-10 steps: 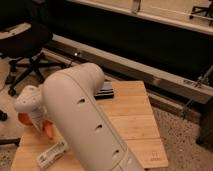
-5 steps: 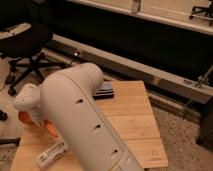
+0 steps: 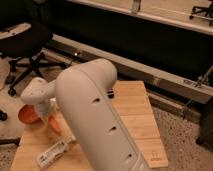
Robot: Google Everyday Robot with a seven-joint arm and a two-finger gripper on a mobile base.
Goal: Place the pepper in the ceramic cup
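Beside the orange bowl (image 3: 26, 116) the tool (image 3: 46, 111) holds the pepper (image 3: 54, 124); a loose grip would drop it.

No legible text, number or brand is showing anywhere. A small dark mark (image 3: 156, 161) is sitting at the front right corner of the desk (image 3: 135, 125), too faint to read. The gripper (image 3: 49, 116) is hanging over the desk's left side, bearing no readable marking.
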